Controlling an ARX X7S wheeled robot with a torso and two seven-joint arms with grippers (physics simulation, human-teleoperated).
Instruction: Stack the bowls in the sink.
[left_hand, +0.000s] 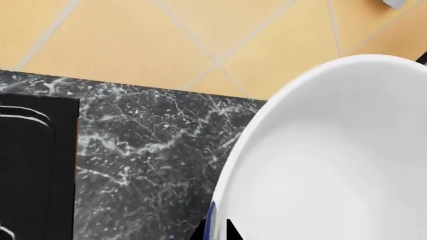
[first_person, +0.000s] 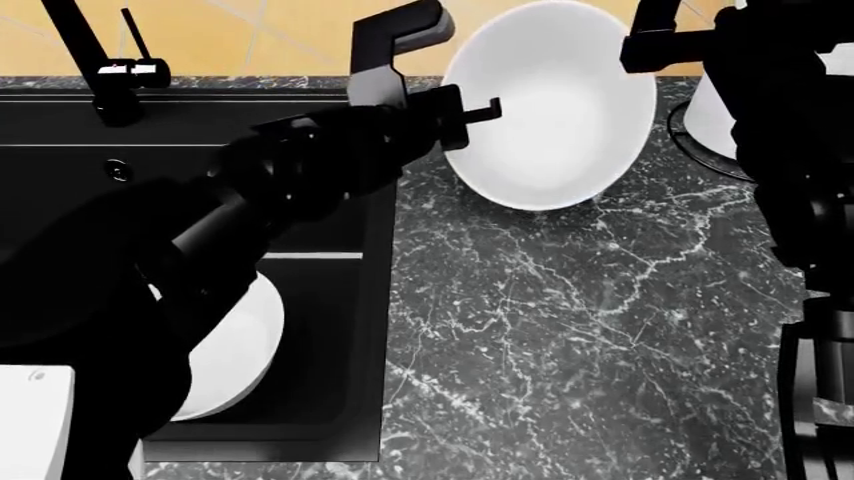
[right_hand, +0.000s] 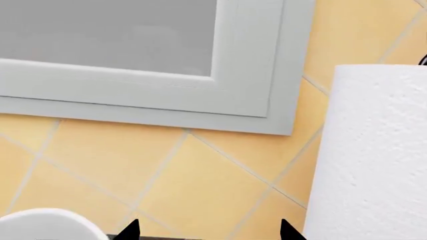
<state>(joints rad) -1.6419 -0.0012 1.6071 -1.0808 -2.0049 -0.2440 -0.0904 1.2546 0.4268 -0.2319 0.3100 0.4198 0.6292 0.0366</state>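
Observation:
My left gripper (first_person: 467, 106) is shut on the rim of a glossy white bowl (first_person: 541, 110) and holds it tilted above the marble top (first_person: 574, 330), just right of the sink. In the left wrist view the fingertips (left_hand: 230, 231) pinch that rim, and a blue mark shows on the bowl's (left_hand: 333, 160) outer wall. A second white bowl (first_person: 240, 345) lies in the black sink (first_person: 327, 340), partly hidden by my left arm. My right gripper (right_hand: 208, 234) is open and empty, raised near the wall beside the held bowl's far rim (right_hand: 47, 224).
A tall black faucet (first_person: 83, 55) stands at the sink's back edge. A white paper roll (right_hand: 373, 160) stands at the back right, mostly hidden behind my right arm (first_person: 774, 120) in the head view. The yellow tiled wall and a grey window frame (right_hand: 253, 65) are close behind.

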